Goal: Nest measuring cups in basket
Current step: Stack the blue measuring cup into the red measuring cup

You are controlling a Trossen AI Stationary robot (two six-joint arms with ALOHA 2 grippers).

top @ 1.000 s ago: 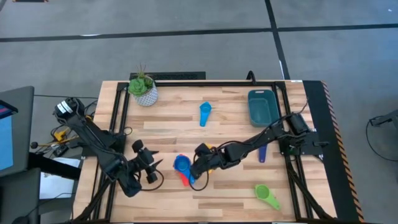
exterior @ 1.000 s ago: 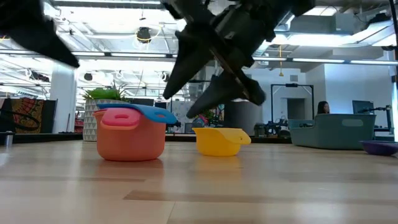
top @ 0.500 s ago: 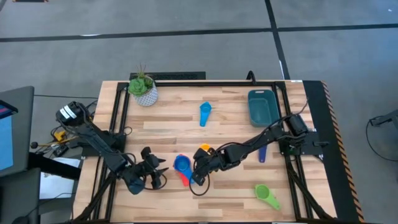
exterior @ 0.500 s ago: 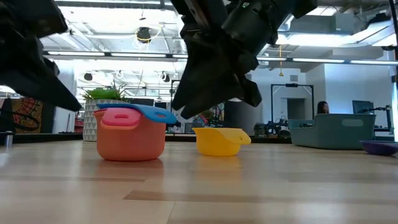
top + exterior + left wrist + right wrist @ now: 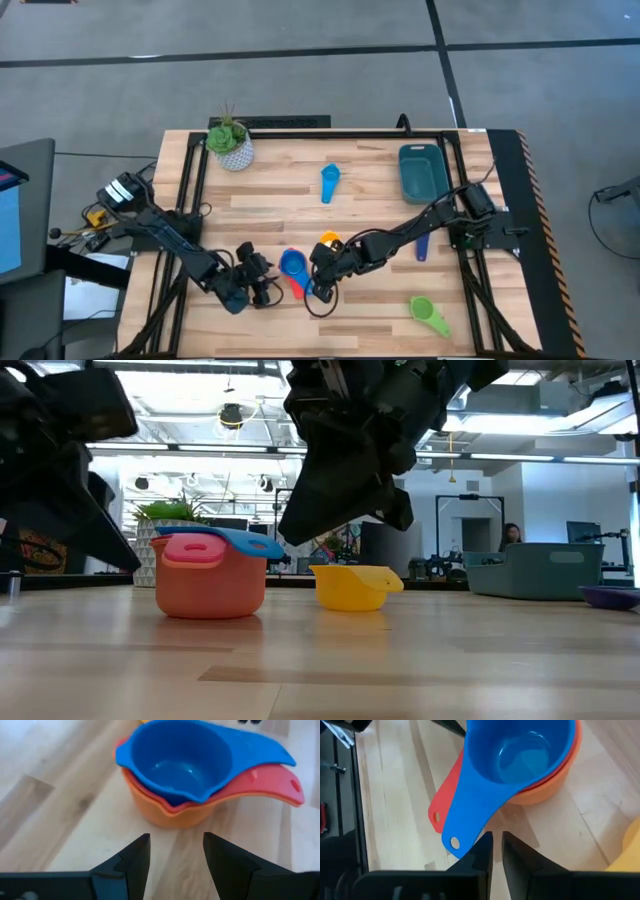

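Stack: blue cup point(image 5: 291, 264) nested in red cup point(image 5: 260, 780), both inside orange cup point(image 5: 210, 586); sits on the table point(image 5: 380, 200) near its front edge, between the two grippers
Stack handles: blue and red handles lie side by side, long axes running from the bowls toward the right gripper and the front edge
Right gripper point(image 5: 320, 290): at the handle ends; fingers nearly together, narrow gap; grasp cannot be told
Left gripper point(image 5: 268, 290): spread apart, holding nothing, just beside the orange cup
Yellow cup point(image 5: 352, 586): upright, near the stack
Basket point(image 5: 422, 170): far right; long axis front to back
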